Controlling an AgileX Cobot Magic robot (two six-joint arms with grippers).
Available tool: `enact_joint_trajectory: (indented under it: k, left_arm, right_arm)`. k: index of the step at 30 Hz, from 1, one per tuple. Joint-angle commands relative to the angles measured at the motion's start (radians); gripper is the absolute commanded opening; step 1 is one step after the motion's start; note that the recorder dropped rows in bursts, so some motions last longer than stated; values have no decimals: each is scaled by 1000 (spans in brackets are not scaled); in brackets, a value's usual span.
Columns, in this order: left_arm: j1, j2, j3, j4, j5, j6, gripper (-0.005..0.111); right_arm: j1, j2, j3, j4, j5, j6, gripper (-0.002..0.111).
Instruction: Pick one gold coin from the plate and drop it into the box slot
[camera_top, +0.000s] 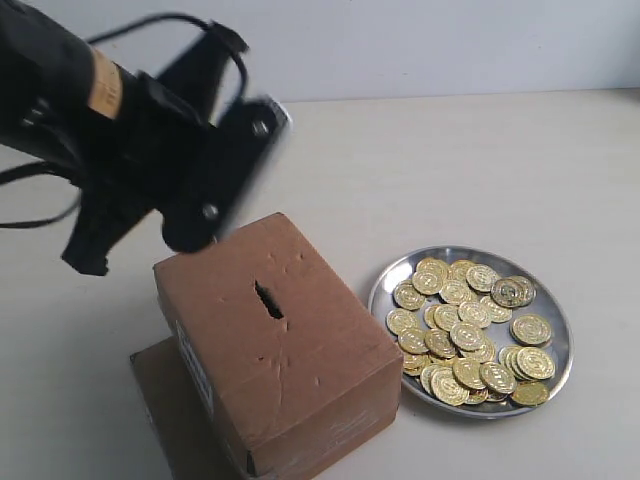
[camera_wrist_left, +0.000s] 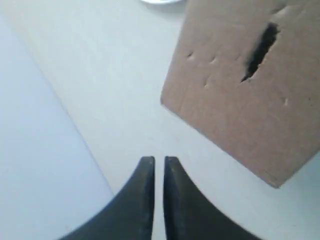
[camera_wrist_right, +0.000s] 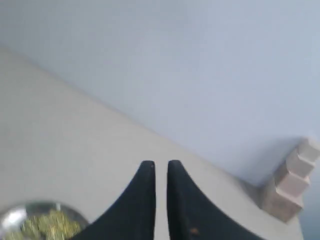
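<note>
Seen from outside, the dented brown box (camera_top: 290, 350) stands with its ragged slot (camera_top: 268, 299) facing up, near the plate (camera_top: 566, 340), likely to keep a coin's trip short. Gold coins (camera_top: 465, 335) lie heaped in the shiny silver dish. The left wrist view shows the left gripper (camera_wrist_left: 159, 161) beside the box, jaws almost together and empty. In the right wrist view, the right gripper (camera_wrist_right: 160, 164), likewise pinched on nothing, is held high, well away from the plate.

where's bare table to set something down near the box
Widest bare table lies beyond the box and plate, toward the wall. The strip between box and plate is narrow; the plate is packed with coins, and the left arm overhangs the box's far corner.
</note>
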Motion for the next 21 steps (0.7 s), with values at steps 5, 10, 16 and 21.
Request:
enact_joint_trajectory:
  k: [5,10,16,21]
  left_arm:
    - [158,-344,94,-245,111,-357,0]
    - [161,-566,305,-482,-49,-336,0]
    - [161,-770,600,-913,-397,-344,0]
    - [161,-839,769,-1201,-528,-298,0]
  right_arm:
    - [3,-121,188,-44,-469,293,0]
    - [3,-209,435,-106,-613,562,0]
    - [3,-295,651,-393,-841,1021,0]
    - [3,-328,768,-550,-850,1264,0]
